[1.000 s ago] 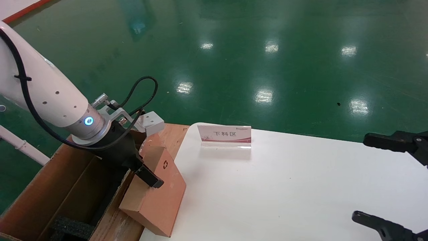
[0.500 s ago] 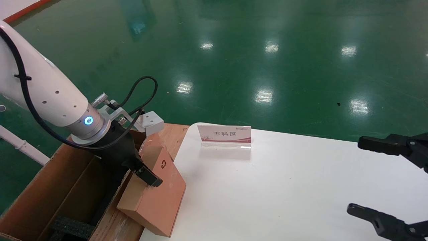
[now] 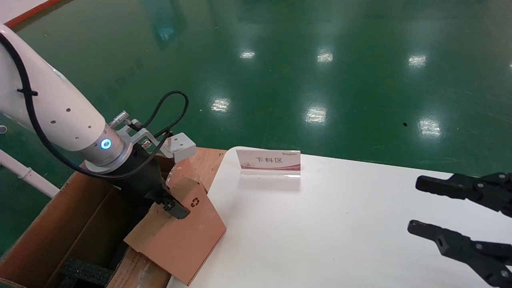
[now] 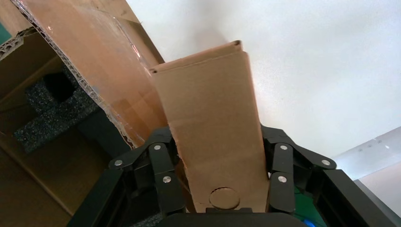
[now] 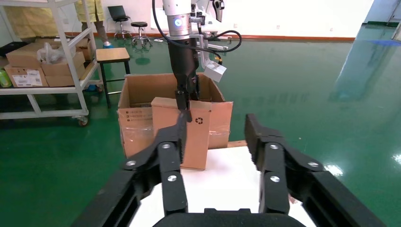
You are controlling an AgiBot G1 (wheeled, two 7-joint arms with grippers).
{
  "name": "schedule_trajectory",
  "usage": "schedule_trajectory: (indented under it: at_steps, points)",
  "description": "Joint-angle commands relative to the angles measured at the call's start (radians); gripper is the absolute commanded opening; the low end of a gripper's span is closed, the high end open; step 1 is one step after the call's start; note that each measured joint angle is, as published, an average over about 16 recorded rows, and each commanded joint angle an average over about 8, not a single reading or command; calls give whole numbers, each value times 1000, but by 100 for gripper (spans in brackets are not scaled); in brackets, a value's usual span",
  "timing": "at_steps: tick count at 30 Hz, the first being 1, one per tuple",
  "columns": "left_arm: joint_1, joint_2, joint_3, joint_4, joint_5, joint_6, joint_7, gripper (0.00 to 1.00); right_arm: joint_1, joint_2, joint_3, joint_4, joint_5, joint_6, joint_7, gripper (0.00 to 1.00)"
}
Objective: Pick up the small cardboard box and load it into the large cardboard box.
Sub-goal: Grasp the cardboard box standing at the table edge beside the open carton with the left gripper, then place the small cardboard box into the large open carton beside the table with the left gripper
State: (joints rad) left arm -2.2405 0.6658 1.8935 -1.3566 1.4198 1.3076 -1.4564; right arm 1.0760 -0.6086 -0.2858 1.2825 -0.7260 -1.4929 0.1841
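Observation:
The small cardboard box [image 3: 180, 236], reddish-brown with a recycling symbol, hangs tilted over the seam between the white table [image 3: 340, 224] and the large cardboard box [image 3: 60, 224]. My left gripper [image 3: 176, 209] is shut on its upper edge. In the left wrist view the small box [image 4: 213, 118] fills the space between the jaws of my left gripper [image 4: 220, 156], beside the carton's taped flap [image 4: 85, 56] and black foam [image 4: 52, 109]. My right gripper [image 3: 440, 212] is half open and empty over the table's right side. It also shows in the right wrist view [image 5: 215, 137].
A white and pink sign [image 3: 269, 162] stands at the table's far edge. Green floor lies beyond. The right wrist view shows a shelf rack with boxes [image 5: 42, 61] and a wooden stool [image 5: 113, 54] behind the carton [image 5: 137, 94].
The small box has turned, its near end swinging toward the carton. My right gripper has partly closed over the table.

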Motion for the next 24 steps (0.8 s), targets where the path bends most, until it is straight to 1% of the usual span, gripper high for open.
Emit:
schedule_trajectory:
  at_steps: [1, 5, 9, 18, 24]
  points:
    - [0, -1, 1, -2, 0, 0, -1, 0, 0, 0, 0, 0, 0, 0, 0, 0]
    - [-6, 2, -5, 10, -2, -1, 5, 0, 0, 0, 0, 0, 0, 0, 0, 0]
    - [-55, 1, -29, 28, 3, -2, 17, 0, 0, 0, 0, 0, 0, 0, 0, 0]
    - [-273, 5, -120, 70, 40, 19, 34, 0, 1, 0, -1, -1, 0, 0, -1, 0]
    - [-410, 36, -156, 143, 69, 92, 94, 0, 1, 0, -1, -1, 1, 0, -1, 0]
